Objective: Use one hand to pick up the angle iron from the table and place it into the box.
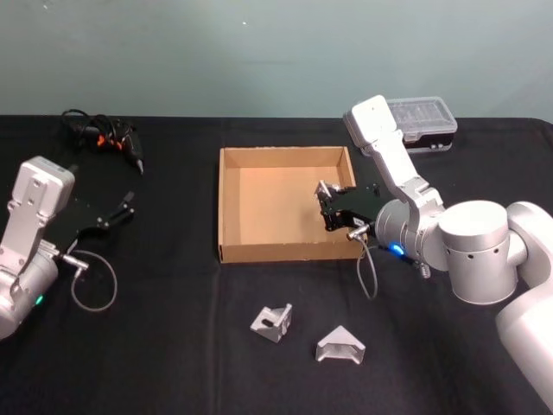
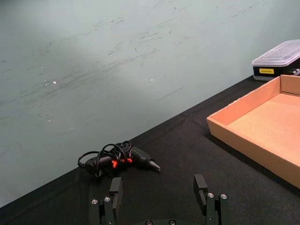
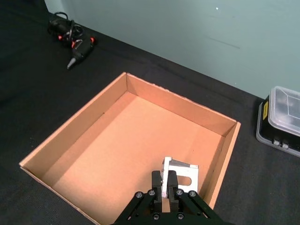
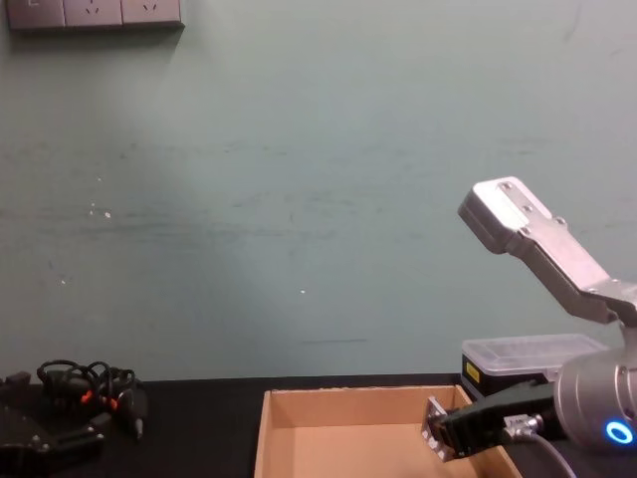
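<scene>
Silver angle iron (image 3: 181, 170) clamped in right tool (image 3: 164, 182), over box (image 3: 180, 102).

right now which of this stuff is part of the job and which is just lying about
Job: right gripper shut on angle iron over the box; two more angle irons on the table.
Lying about: black case, corded tool, parked left gripper, open.

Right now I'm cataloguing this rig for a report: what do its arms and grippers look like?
The left arm and right arm are silver-grey, boxy links with rounded joints; a green light glows on the left, blue on the right. The left gripper and right gripper are black, two-fingered, with a grey cable looping at each wrist.
</scene>
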